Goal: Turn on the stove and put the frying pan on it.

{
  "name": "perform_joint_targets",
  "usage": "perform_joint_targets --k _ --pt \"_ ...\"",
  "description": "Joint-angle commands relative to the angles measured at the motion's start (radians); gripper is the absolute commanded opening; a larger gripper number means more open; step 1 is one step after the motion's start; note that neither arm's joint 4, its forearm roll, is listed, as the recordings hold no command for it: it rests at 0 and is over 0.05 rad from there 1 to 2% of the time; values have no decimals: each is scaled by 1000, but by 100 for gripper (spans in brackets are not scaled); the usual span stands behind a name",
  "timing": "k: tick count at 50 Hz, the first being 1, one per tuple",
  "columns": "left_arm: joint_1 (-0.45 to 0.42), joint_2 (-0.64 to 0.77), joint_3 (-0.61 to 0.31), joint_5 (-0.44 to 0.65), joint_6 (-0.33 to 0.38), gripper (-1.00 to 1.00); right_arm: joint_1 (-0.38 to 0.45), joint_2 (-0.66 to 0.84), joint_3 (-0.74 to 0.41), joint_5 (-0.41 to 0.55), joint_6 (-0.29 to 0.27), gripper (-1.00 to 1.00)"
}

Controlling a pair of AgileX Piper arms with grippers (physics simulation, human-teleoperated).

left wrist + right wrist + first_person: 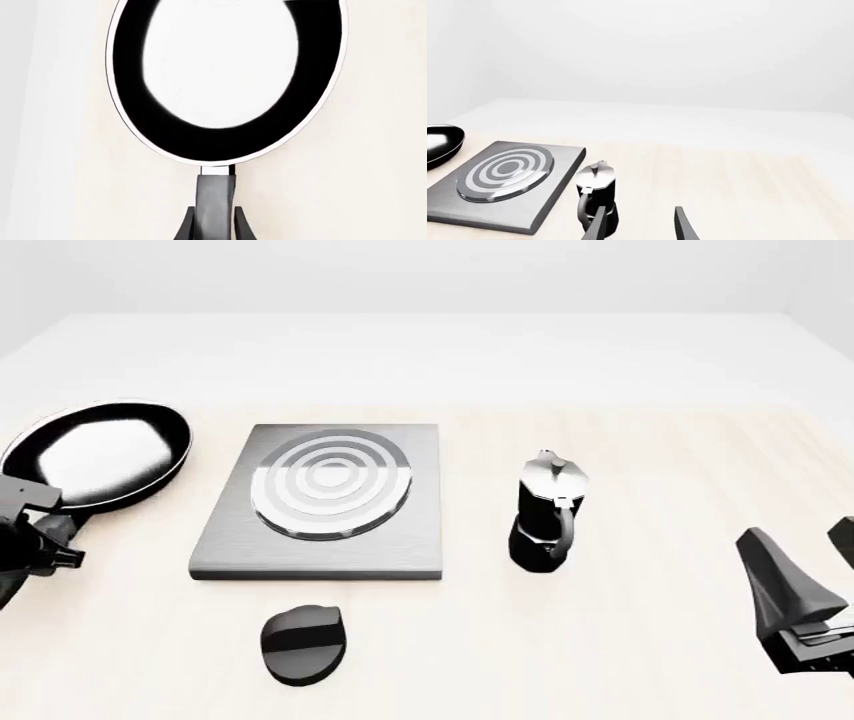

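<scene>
The left gripper point(213, 225) looks closed on the frying pan point(96, 455) handle, ready to carry it onto the stove point(327, 502); the right gripper point(639, 224) hangs open, empty, knob point(303, 642) untouched.

Simulated kitchen-style test bench, as seen from my own cameras. I work at a pale wood-grain tabletop point(641, 640) set against blank white, featureless surroundings, with flat, shadow-poor rendering typical of a physics simulator. The cookware marks the theme: a brushed-metal stove point(327, 502) with concentric burner rings, its separate black knob point(303, 642), a glossy frying pan point(96, 455), and a black-and-silver moka pot point(546, 512). No walls, cabinets or furniture appear.
</scene>
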Motion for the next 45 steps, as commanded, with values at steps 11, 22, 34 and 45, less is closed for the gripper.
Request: perform_joint_targets --k 11,22,34,45 --pt "-58 -217 7 93 -48 -100 2 -14 -6 16 2 100" --pt "-120 -357 24 171 -74 -100 4 -26 -10 27 6 100" --pt "-203 -465 62 230 -82 -100 4 -50 -20 54 10 100" --pt "-307 -552 84 293 -88 -100 -1 -73 -27 79 19 100"
